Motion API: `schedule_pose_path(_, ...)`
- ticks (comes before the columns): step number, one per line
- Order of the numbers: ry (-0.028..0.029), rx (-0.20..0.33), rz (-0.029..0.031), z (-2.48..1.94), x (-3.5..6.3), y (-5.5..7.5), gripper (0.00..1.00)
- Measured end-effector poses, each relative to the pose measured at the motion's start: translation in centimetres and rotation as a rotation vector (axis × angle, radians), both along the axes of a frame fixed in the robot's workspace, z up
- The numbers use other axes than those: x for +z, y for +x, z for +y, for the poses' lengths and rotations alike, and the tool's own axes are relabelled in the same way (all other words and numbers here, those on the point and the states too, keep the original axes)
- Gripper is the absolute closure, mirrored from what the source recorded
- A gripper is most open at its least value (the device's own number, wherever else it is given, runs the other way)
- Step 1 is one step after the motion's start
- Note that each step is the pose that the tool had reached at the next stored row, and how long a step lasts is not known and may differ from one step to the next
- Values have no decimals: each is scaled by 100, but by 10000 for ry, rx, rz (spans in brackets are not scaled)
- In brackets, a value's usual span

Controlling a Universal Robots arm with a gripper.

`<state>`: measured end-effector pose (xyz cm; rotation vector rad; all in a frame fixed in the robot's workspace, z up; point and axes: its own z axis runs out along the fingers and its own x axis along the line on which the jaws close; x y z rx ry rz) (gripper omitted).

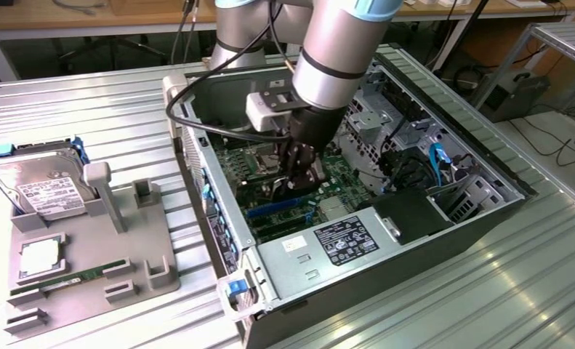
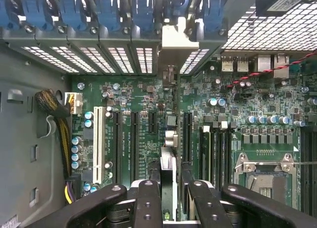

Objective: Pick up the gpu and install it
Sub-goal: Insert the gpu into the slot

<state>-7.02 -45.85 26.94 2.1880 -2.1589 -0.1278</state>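
Fingers of the gripper [image 2: 169, 198] pinch the gpu [image 2: 169, 139], seen edge-on as a thin dark card standing upright between the motherboard [image 2: 143, 99] slots, its silver bracket [image 2: 173, 42] up against the rear slot covers. In the exterior view the arm [image 1: 331, 58] reaches down into the open computer case [image 1: 481, 211] on the worktop [image 1: 93, 109], gripper [image 1: 299, 178] low over the board. At the exterior view's left, a grey holder tray [image 1: 142, 269] carries a hard drive [image 1: 40, 185] and a memory stick [image 1: 69, 280].
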Motion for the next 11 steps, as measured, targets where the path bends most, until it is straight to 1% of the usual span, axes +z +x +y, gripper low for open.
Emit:
schedule_pose_path(3, -22, 0, 21, 0, -13, -10, 74)
schedule_pose_path(8, -37, -11, 92, 0, -28, -29, 74)
schedule_pose_path(11, -45, -26, 134, 0, -59, -35, 74)
